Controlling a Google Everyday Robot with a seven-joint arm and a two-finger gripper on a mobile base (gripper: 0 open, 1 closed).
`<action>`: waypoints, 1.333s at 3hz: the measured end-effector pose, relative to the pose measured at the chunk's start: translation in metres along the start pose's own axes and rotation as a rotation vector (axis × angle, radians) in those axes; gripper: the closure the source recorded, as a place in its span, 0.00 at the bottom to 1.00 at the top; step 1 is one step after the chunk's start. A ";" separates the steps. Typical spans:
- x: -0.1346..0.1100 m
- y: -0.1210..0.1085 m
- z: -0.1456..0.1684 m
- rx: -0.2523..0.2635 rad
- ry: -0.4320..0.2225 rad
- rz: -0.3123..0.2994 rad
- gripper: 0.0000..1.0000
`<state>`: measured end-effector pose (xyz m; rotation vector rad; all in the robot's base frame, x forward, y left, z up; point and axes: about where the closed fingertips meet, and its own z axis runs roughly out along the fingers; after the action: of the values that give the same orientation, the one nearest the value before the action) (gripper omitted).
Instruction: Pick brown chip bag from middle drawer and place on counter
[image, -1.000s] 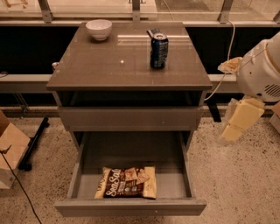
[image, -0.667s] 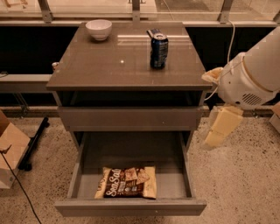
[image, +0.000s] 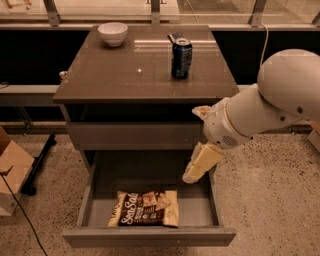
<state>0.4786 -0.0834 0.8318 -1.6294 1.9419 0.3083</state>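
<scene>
The brown chip bag (image: 145, 208) lies flat on the grey floor of the open middle drawer (image: 150, 236), near its front and left of centre, with the white "Sea Salt" script facing up. My gripper (image: 192, 175) hangs cream-coloured from the white arm (image: 260, 112), over the drawer's right rear part. It is above and to the right of the bag and does not touch it. The counter (image: 125, 70) is the glossy grey-brown top of the cabinet.
A dark blue soda can (image: 181, 57) stands at the right of the counter and a white bowl (image: 113, 33) at the back left. The upper drawer front (image: 135, 135) is closed. A cardboard box (image: 10, 170) and a black stand leg (image: 39, 162) lie on the floor to the left.
The arm has swung left from beside the cabinet, and the gripper has come over the right side of the open drawer. The chip bag has not moved.
</scene>
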 end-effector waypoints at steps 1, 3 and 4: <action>0.000 0.000 0.000 0.000 0.000 0.000 0.00; -0.004 0.005 0.090 -0.029 -0.060 0.069 0.00; -0.002 0.008 0.142 -0.069 -0.098 0.109 0.00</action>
<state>0.5108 -0.0056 0.7174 -1.5245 1.9680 0.4944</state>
